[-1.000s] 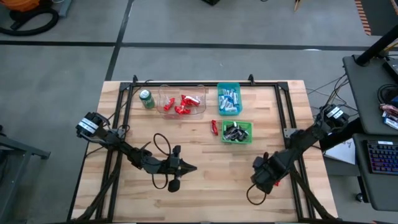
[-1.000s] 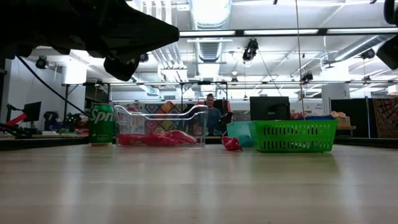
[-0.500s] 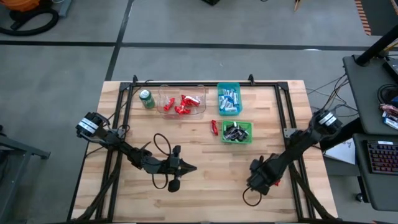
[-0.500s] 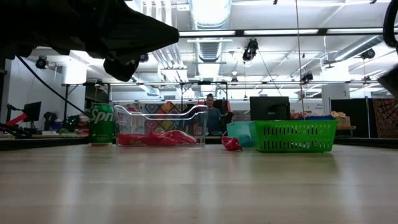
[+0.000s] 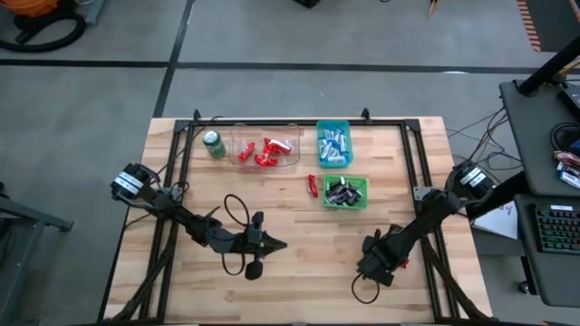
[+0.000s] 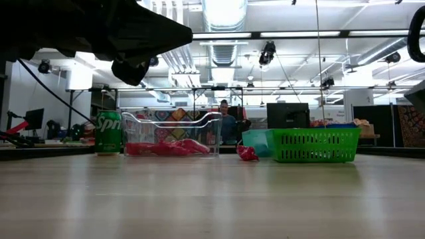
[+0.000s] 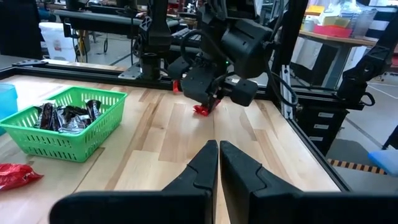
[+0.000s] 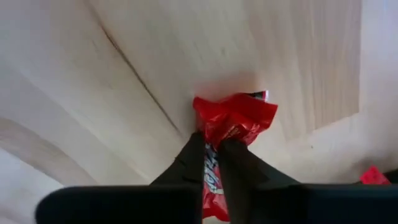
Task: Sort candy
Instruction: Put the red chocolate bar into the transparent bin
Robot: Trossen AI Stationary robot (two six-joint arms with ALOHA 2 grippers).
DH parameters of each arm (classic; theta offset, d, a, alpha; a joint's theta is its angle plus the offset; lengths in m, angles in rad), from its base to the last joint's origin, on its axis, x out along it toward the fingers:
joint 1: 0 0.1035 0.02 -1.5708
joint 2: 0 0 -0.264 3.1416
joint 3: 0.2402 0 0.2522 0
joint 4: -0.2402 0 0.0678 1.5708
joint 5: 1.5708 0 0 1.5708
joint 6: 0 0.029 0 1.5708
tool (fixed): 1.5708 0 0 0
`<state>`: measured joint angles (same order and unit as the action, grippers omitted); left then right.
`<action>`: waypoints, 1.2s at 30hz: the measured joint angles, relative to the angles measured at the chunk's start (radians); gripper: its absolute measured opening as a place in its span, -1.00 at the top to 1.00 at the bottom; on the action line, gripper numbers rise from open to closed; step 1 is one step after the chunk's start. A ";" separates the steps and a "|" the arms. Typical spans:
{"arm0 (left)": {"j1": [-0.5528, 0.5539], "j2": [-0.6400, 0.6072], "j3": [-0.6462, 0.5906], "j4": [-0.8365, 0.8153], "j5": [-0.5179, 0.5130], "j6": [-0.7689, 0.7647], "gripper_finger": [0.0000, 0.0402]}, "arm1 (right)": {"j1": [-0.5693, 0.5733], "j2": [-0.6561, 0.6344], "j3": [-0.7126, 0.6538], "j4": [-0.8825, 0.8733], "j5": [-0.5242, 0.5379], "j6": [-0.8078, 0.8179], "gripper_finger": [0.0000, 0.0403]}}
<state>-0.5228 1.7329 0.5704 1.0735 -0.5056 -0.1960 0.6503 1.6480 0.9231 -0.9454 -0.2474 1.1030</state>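
Observation:
My right gripper (image 5: 373,263) points down at the table's near right and is shut on a red candy (image 8: 235,117); the left wrist view shows the same gripper and candy (image 7: 202,111). My left gripper (image 5: 276,243) hangs shut and empty over the near middle of the table (image 7: 218,147). At the far side, a clear bin (image 5: 265,149) holds red candy, a blue bin (image 5: 333,145) holds light blue candy, and a green basket (image 5: 345,192) holds dark candy. One red candy (image 5: 312,185) lies loose on the wood left of the basket. My right gripper pinches the red candy between its two fingers, which come from above and point down. The wrapper runs back between the fingers (image 8: 211,177), and its crumpled end (image 8: 236,112) fans out past the fingertips against the wooden table.
A green drink can (image 5: 214,143) stands left of the clear bin. Another bit of red wrapper (image 8: 373,176) shows beside my right gripper. A black frame rail (image 5: 426,181) runs along the table's right side. Bare wood lies between the two arms.
My right gripper has moved a little down to the wood. My left arm has kept still.

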 joint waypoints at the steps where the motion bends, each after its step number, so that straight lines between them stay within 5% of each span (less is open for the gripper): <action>1: 0.000 0.000 0.001 0.000 0.000 0.000 1.00 | -0.002 -0.011 0.000 0.004 0.005 -0.002 0.91; 16: 0.000 0.000 0.005 -0.004 0.000 0.000 1.00 | -0.101 -0.276 -0.002 0.177 0.311 -0.131 0.95; 27: 0.000 0.000 0.005 -0.002 0.000 -0.038 1.00 | -0.180 -0.316 -0.050 0.842 0.724 -0.730 0.94; 36: 0.000 0.000 0.057 -0.004 0.000 -0.050 0.98 | -0.204 -0.237 -0.178 1.471 0.745 -1.028 0.94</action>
<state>-0.5228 1.7329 0.6277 1.0691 -0.5058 -0.2456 0.4459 1.4111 0.7451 0.5253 0.4979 0.0748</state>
